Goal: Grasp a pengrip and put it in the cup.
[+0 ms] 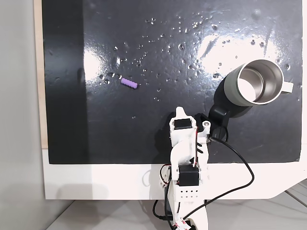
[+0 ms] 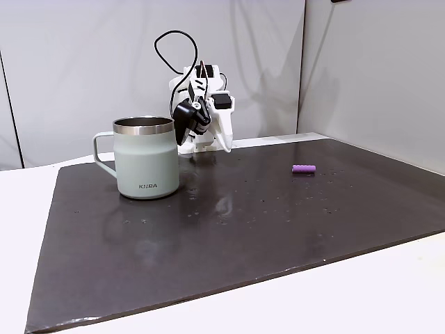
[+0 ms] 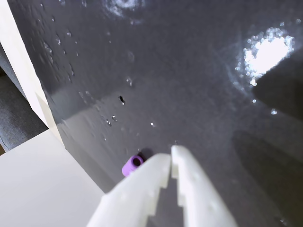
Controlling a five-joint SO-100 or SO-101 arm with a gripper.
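The purple pengrip (image 1: 128, 83) lies loose on the black mat, left of centre in a fixed view, and at the right (image 2: 303, 168) in the other. The grey-green steel cup (image 1: 259, 82) stands upright at the mat's right side, handle pointing right; in the side-on fixed view the cup (image 2: 146, 158) is at the left. My gripper (image 1: 180, 111) is folded back near the mat's near edge, far from both, shut with nothing in it. In the wrist view the gripper (image 3: 170, 157) has its white fingertips together, and the pengrip (image 3: 132, 165) peeks out beside the left finger.
The black mat (image 1: 144, 139) is glossy, with small bumps (image 1: 182, 47) scattered over its far half. A black camera block (image 1: 218, 115) and its cable sit beside the arm, close to the cup. White table (image 1: 96, 179) borders the mat.
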